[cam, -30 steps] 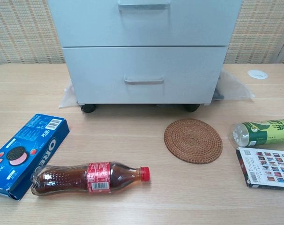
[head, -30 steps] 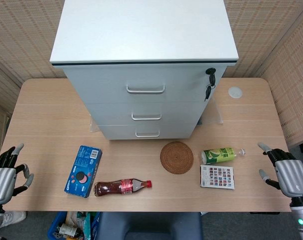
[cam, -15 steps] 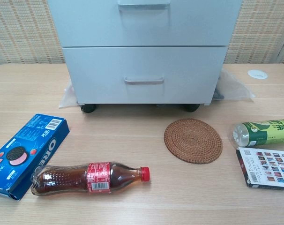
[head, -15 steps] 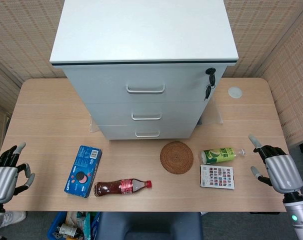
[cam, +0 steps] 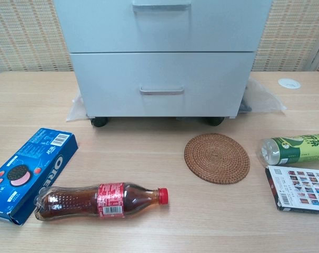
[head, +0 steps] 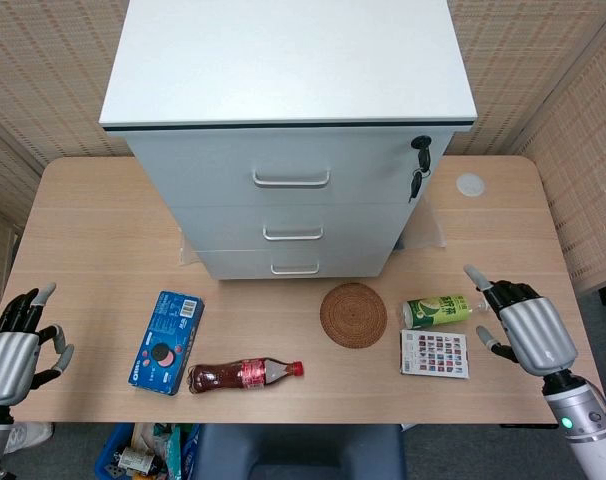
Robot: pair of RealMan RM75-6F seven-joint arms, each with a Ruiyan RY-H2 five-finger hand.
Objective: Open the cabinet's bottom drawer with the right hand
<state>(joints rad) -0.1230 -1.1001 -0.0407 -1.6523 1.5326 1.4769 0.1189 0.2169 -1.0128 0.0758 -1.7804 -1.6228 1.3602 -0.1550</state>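
bottom drawer (head: 296,264): closed, lowest on the white cabinet (head: 288,60) at the back middle of the table (head: 93,230) | right hand (head: 519,325): fingers spread, holds nothing, just right of the green bottle (head: 438,311) | left hand (head: 15,345): fingers apart, empty, at the table's left front edge

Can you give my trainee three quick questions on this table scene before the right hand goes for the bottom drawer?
1. True or false: the bottom drawer of the white cabinet is shut.
2. What lies between the round woven coaster and the right hand? A) blue cookie box B) green bottle on its side C) cola bottle
3. Fill in: both hands hold ____.

Key: 1 true. 2 B, the green bottle. 3 nothing; the left hand is also open.
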